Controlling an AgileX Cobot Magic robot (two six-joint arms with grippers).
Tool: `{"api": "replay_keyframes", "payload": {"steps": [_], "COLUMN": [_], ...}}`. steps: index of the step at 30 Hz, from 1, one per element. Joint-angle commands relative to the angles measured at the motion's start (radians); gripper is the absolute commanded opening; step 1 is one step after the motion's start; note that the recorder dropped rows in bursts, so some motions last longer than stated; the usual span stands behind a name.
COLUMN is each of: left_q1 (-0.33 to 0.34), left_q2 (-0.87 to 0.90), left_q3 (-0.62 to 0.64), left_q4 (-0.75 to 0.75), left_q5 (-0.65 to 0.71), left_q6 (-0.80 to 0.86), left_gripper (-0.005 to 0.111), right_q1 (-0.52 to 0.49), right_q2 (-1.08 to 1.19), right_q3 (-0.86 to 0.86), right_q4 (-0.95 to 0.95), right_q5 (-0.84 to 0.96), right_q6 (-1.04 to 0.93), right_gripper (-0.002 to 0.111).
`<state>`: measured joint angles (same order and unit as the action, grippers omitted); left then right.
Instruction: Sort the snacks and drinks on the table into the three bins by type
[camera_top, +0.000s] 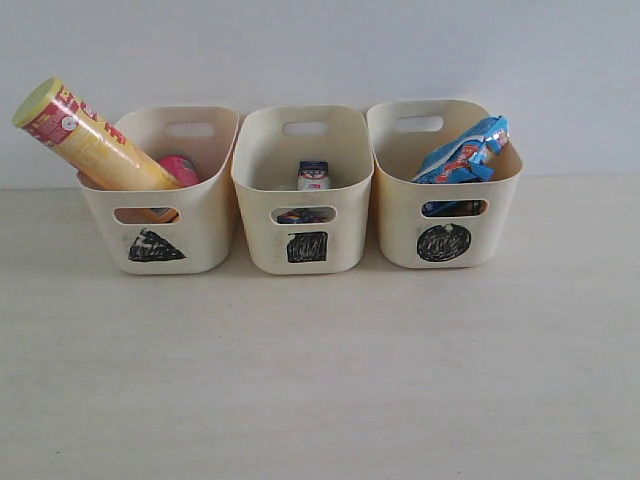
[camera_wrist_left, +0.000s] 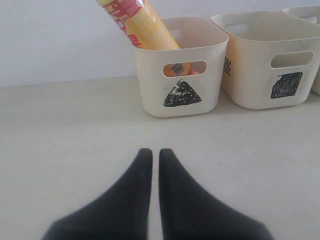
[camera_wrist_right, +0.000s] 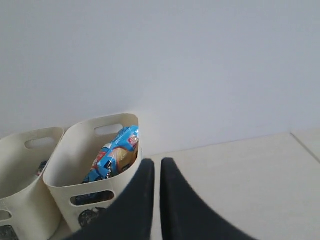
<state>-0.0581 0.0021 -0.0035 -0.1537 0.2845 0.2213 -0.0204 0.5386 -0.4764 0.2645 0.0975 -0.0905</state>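
Cream triangle bin (camera_top: 205, 225): is propping the over-tall Lay's tube (camera_top: 95, 140) aslant; pink tube (camera_top: 181, 169) beside it.
Square bin (camera_top: 258, 195): is holding the drink carton (camera_top: 313, 175) upright.
Circle bin (camera_top: 395, 215): is holding the blue foil bag (camera_top: 465, 152).
Left gripper (camera_wrist_left: 155, 155): is sitting closed, empty.
Right gripper (camera_wrist_right: 157, 165): is moving closed, empty.

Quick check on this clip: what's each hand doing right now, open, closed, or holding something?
Left hand: closed, fingers nearly touching, holding nothing.
Right hand: closed, holding nothing.
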Motion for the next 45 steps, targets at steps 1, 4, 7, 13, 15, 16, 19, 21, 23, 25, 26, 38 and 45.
{"api": "replay_keyframes", "payload": {"steps": [1, 4, 7, 13, 15, 16, 19, 21, 23, 25, 26, 38, 45], "left_q1": [-0.001, -0.001, -0.001, -0.001, -0.001, -0.001, -0.001, -0.001, -0.001, -0.001, -0.001, -0.001, -0.001], "left_q2": [-0.002, -0.002, -0.002, -0.002, -0.002, -0.002, -0.002, -0.002, -0.002, -0.002, -0.002, -0.002, -0.002], "left_q3": [0.004, 0.004, 0.004, 0.004, 0.004, 0.004, 0.004, 0.004, 0.004, 0.004, 0.004, 0.004, 0.004], "left_q4": [-0.006, -0.006, -0.006, -0.006, -0.006, -0.006, -0.006, -0.006, -0.006, -0.006, -0.006, -0.006, -0.006], "left_q5": [0.000, 0.000, 0.000, 0.000, 0.000, 0.000, 0.000, 0.000, 0.000, 0.000, 0.000, 0.000, 0.000], "left_q6": [0.005, 0.005, 0.005, 0.005, 0.005, 0.005, 0.005, 0.005, 0.005, 0.005, 0.005, 0.005, 0.005], "left_gripper": [0.004, 0.004, 0.004, 0.004, 0.004, 0.004, 0.004, 0.004, 0.004, 0.004, 0.004, 0.004, 0.004], "right_q1": [-0.006, -0.008, -0.008, -0.008, -0.008, -0.008, -0.008, -0.008, -0.008, -0.008, -0.008, -0.008, -0.008], "right_q2": [-0.094, -0.175, -0.265, -0.404, -0.444, -0.462, -0.531, -0.539, -0.539, -0.539, -0.539, -0.539, -0.539], "right_q3": [0.004, 0.042, 0.128, 0.296, 0.359, 0.381, 0.451, 0.476, 0.476, 0.476, 0.476, 0.476, 0.476], "right_q4": [-0.146, -0.150, -0.150, -0.159, -0.186, -0.199, -0.225, -0.225, -0.225, -0.225, -0.225, -0.225, -0.225], "right_q5": [0.028, 0.099, 0.141, 0.169, 0.179, 0.179, 0.179, 0.181, 0.210, 0.255, 0.255, 0.258, 0.258], "right_q6": [-0.129, -0.195, -0.150, 0.048, 0.121, 0.152, 0.201, 0.196, 0.137, 0.084, 0.084, 0.059, 0.061], "right_gripper": [0.001, 0.001, 0.001, 0.001, 0.001, 0.001, 0.001, 0.001, 0.001, 0.001, 0.001, 0.001, 0.001]}}
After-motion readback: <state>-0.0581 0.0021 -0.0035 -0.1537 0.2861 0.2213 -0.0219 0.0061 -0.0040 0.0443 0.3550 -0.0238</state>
